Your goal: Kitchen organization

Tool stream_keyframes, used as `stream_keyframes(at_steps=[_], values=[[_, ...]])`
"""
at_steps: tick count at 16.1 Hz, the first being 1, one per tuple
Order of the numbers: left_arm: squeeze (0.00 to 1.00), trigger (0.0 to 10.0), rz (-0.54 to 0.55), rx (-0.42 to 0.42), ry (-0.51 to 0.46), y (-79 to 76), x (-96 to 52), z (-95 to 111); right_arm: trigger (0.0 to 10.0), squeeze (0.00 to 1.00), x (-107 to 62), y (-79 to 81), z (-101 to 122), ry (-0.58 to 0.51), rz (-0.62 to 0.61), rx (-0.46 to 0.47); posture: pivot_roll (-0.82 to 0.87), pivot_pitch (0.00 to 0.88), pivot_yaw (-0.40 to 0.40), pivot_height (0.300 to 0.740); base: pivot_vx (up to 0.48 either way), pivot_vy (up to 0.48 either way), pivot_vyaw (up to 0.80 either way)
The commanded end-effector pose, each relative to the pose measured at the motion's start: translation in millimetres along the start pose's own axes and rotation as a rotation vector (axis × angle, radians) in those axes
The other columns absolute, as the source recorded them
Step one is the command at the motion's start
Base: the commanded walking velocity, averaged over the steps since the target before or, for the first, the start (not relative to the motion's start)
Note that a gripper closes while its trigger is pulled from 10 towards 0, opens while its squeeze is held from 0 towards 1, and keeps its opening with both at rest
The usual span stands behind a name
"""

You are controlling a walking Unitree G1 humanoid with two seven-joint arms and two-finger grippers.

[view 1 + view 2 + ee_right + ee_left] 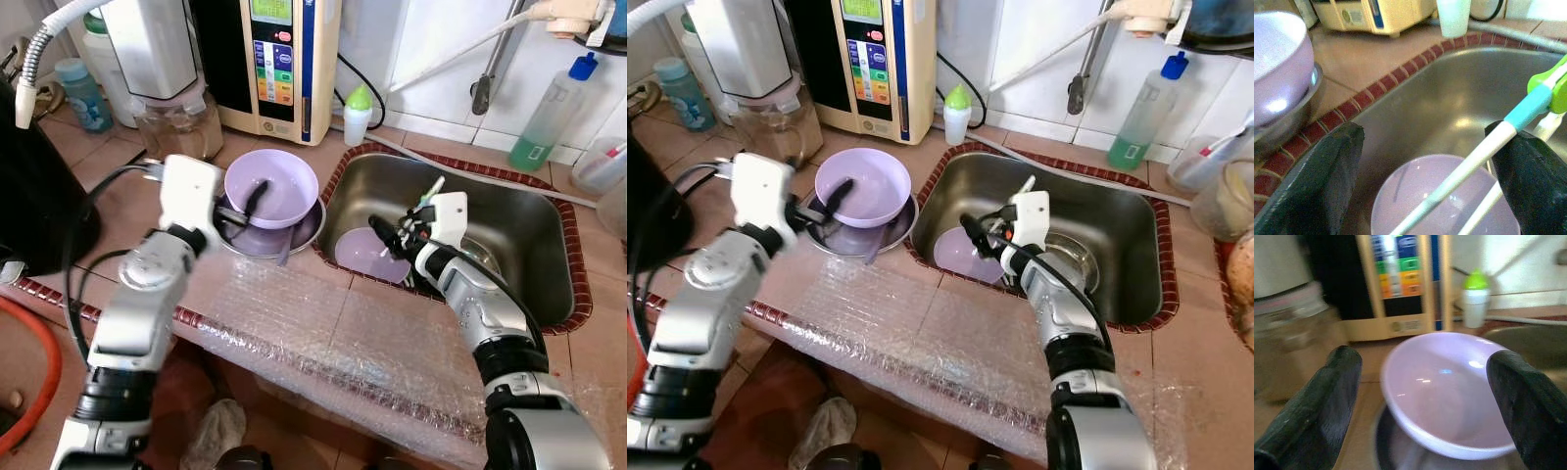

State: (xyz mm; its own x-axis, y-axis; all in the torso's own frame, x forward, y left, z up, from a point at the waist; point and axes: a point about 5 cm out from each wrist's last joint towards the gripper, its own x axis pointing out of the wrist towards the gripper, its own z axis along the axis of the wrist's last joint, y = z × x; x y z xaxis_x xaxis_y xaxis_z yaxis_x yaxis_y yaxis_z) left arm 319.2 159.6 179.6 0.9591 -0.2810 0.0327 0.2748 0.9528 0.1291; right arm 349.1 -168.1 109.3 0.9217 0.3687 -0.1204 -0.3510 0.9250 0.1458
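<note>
A purple bowl sits tilted in a steel dish on the tiled counter, left of the sink. My left gripper is at its near rim and open, with one finger reaching over the bowl. In the left wrist view the bowl lies between wide-spread fingers. My right gripper hangs open in the steel sink, just above a purple dish. White training chopsticks with green and teal parts slant past one finger; I cannot tell whether they touch it.
A cream water machine, a blender jar and a small green-capped bottle line the back of the counter. A green soap bottle stands behind the sink. Bubble wrap covers the front edge. A black appliance is at the left.
</note>
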Motion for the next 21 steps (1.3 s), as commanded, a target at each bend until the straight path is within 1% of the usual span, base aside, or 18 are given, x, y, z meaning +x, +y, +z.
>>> stream_keyframes(at_steps=[1, 2, 3, 4, 5, 6, 7, 9, 11, 13, 14, 15, 16, 17, 18, 19, 20, 21], values=[[1.00, 10.0, 0.046, -0.014, 0.009, 7.2, 3.5, 0.9, 10.0, 1.00, -4.9, -3.3, -1.1, 0.018, 0.002, -0.142, 0.01, 0.000, 0.038, 0.740, 0.000, 0.000, 0.00], [1.00, 10.0, 0.051, -0.008, 0.012, 9.8, 5.0, 0.7, 10.0, 1.00, -10.9, 6.9, -26.3, 0.222, 0.172, -0.416, 0.00, 0.000, 0.042, 0.740, 0.000, 0.000, 0.00], [1.00, 10.0, 0.051, -0.008, 0.012, 9.3, 6.4, 0.4, 10.0, 1.00, -14.7, 6.2, -33.8, 0.289, 0.203, -0.461, 0.00, 0.000, 0.044, 0.740, 0.000, 0.000, 0.00], [1.00, 10.0, 0.052, -0.010, 0.011, 7.3, 8.2, 0.0, 10.0, 1.00, -14.2, 2.0, -25.2, 0.246, 0.157, -0.365, 0.00, 0.000, 0.043, 0.740, 0.000, 0.000, 0.00], [1.00, 10.0, 0.049, -0.011, 0.012, 6.5, 8.4, -0.1, 10.0, 1.00, -15.5, 5.2, -24.5, 0.250, 0.210, -0.401, -0.01, 0.000, 0.043, 0.740, 0.000, 0.000, 0.00], [1.00, 10.0, 0.052, -0.014, 0.013, 5.6, 9.1, -1.0, 10.0, 1.00, -14.4, 10.8, -11.6, 0.148, 0.236, -0.550, -0.01, 0.000, 0.043, 0.740, 0.000, 0.000, 0.00], [1.00, 10.0, 0.058, -0.020, 0.016, 5.7, 9.3, -2.3, 10.0, 1.00, -11.4, 11.4, 3.2, 0.026, 0.171, -0.578, -0.01, 0.000, 0.041, 0.740, 0.000, 0.000, 0.00], [1.00, 10.0, 0.058, -0.026, 0.016, 4.2, 9.2, -2.8, 10.0, 1.00, -12.6, 21.0, 7.5, -0.026, 0.239, -0.536, 0.00, 0.000, 0.032, 0.740, 0.000, 0.000, 0.00], [1.00, 10.0, 0.061, -0.032, 0.017, 2.4, 7.5, -4.4, 10.0, 1.00, -6.1, 17.7, 37.0, -0.218, 0.084, -0.215, 0.00, 0.000, 0.027, 0.740, 0.000, 0.000, 0.00], [1.00, 10.0, 0.063, -0.034, 0.019, 2.1, 6.6, -4.8, 10.0, 1.00, -5.4, 19.7, 37.5, -0.215, 0.111, -0.208, 0.00, 0.000, 0.023, 0.740, 0.000, 0.000, 0.00], [1.00, 10.0, 0.065, -0.034, 0.020, 1.5, 6.7, -5.0, 10.0, 0.77, -4.3, 23.0, 32.1, -0.180, 0.150, -0.233, 0.00, 0.000, 0.022, 0.740, 0.000, 0.000, 0.00], [1.00, 10.0, 0.064, -0.033, 0.022, 1.0, 6.9, -5.1, 10.0, 0.00, -4.0, 26.4, 19.0, -0.059, 0.222, -0.420, 0.00, 0.000, 0.022, 0.740, 0.000, 0.000, 0.00], [1.00, 10.0, 0.060, -0.034, 0.024, 0.6, 7.3, -5.2, 10.0, 0.00, -4.5, 25.4, 10.4, 0.017, 0.255, -0.586, 0.00, 0.000, 0.026, 0.740, 0.000, 0.000, 0.00], [0.64, 10.0, 0.052, -0.033, 0.027, -0.4, 7.9, -5.2, 10.0, 0.00, -4.9, 22.3, 7.3, 0.058, 0.278, -0.693, 0.00, 0.000, 0.027, 0.740, 0.000, 0.000, 0.00], [0.00, 10.0, 0.041, -0.030, 0.030, -2.5, 8.9, -5.2, 10.0, 0.00, 0.2, 9.1, 23.0, 0.022, 0.183, -0.692, 0.00, 0.000, 0.027, 0.740, 0.000, 0.000, 0.00], [0.00, 10.0, 0.041, -0.030, 0.030, -2.6, 9.0, -5.2, 10.0, 0.00, 0.2, 8.9, 23.2, 0.024, 0.183, -0.684, 0.00, 0.000, 0.027, 0.740, 0.000, 0.000, 0.00], [0.00, 10.0, 0.037, -0.030, 0.028, -3.4, 9.4, -4.3, 10.0, 0.00, -4.1, 9.1, 20.5, 0.107, 0.335, -0.948, -0.01, 0.000, 0.030, 0.740, 0.000, 0.000, 0.00], [0.00, 10.0, 0.036, -0.030, 0.027, -3.9, 9.7, -3.7, 10.0, 0.00, -4.6, 6.3, 21.9, 0.127, 0.349, -0.999, -0.01, 0.000, 0.029, 0.740, 0.000, 0.000, 0.00]])
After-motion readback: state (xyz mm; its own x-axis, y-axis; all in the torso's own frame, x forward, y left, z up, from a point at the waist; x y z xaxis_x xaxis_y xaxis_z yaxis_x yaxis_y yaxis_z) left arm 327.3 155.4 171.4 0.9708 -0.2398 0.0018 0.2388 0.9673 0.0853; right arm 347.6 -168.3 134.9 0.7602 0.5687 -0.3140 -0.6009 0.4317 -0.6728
